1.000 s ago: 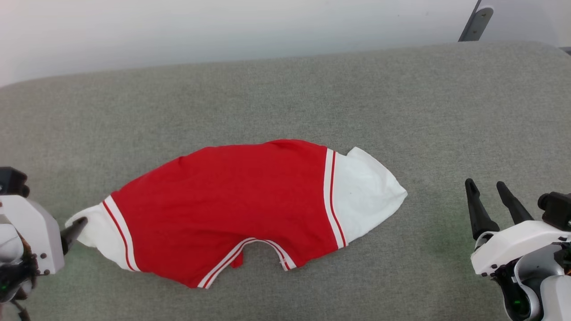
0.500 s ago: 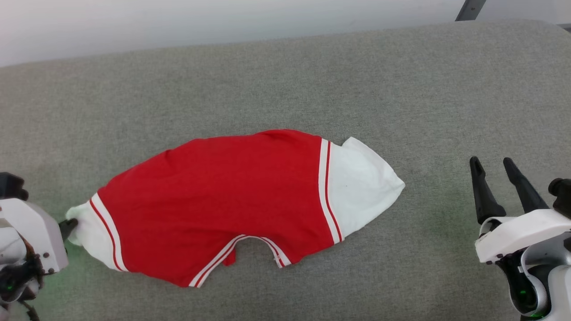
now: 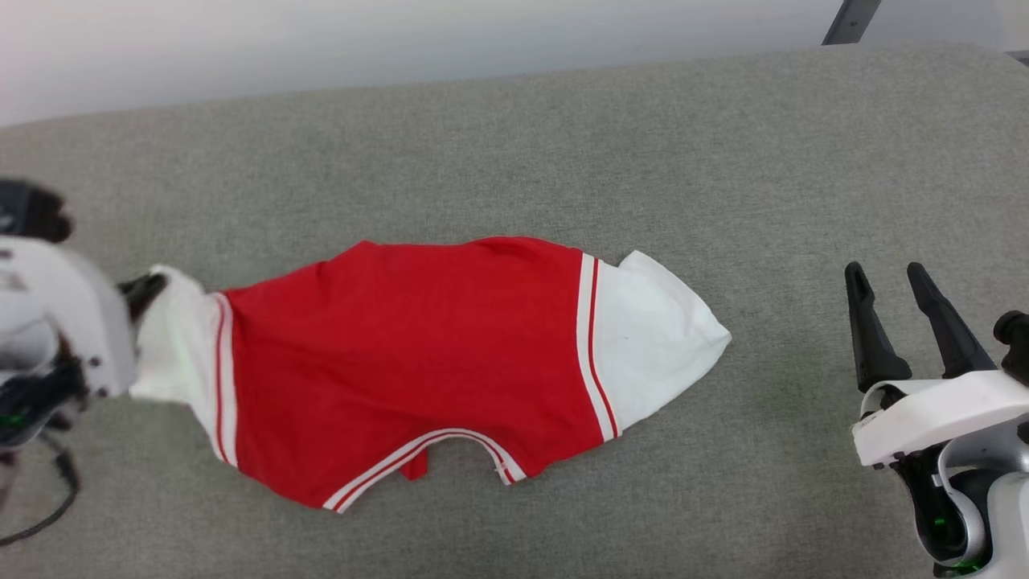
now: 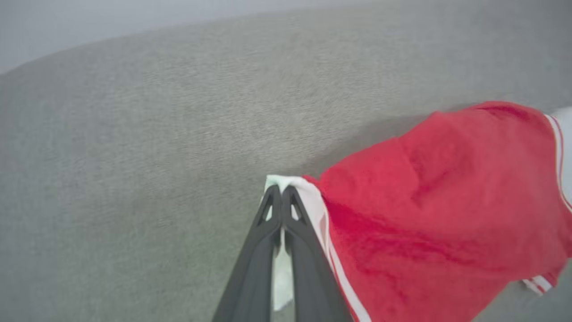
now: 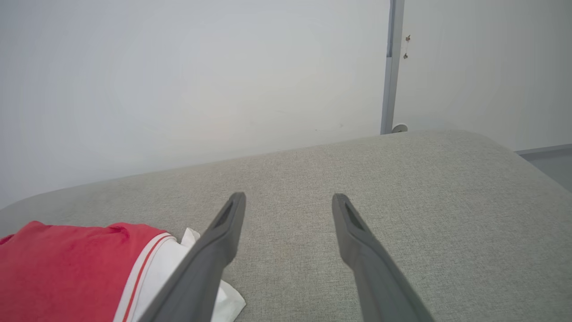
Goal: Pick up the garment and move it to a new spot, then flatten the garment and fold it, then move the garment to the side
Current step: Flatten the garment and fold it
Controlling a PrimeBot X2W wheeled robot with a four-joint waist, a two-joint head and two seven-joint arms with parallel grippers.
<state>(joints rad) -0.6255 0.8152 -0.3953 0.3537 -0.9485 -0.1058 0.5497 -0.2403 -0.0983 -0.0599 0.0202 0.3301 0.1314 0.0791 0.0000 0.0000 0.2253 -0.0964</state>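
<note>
Ok, status. Right gripper (image 3: pixel 884 272): lower right of the head view, both dark fingers pointing up-frame, jaws spread wide, nothing between them. In the right wrist view the same gap frames bare grey padded surface (image 5: pixel 447 179). It sits well apart from the garment (image 3: pixel 402 354), off its right end.

Garment lies across the middle of the head view, long axis left to right, red body up, slightly wrinkled. Nearest edge, bottom centre: the curved neckline trim (image 3: pixel 402 461), white with red stripes, with a small red flap poking out under it. Right sleeve (image 3: pixel 651 338), white, lies flat on the surface at centre right; a white-and-red striped band separates it from the red body. In the right wrist view that sleeve's corner shows at lower left, partly behind the left-hand finger.

Left gripper (image 3: pixel 146 288): left edge of the head view, mid height, housing blurred. Jaws clamped on the end of the left sleeve (image 3: pixel 173 346). Left wrist view confirms: fingertips meet, white cloth pinched between them, a strip of it showing in the slit lower down. Red body fans out to the right of the fingers there, raised near the grip, with a shadow on the surface beneath its far edge.

Beyond the garment: bare padded surface up to its rounded far edge, then a pale wall (image 3: pixel 402 40). A grey upright post (image 5: pixel 388 67) stands against the wall, upper right.
</note>
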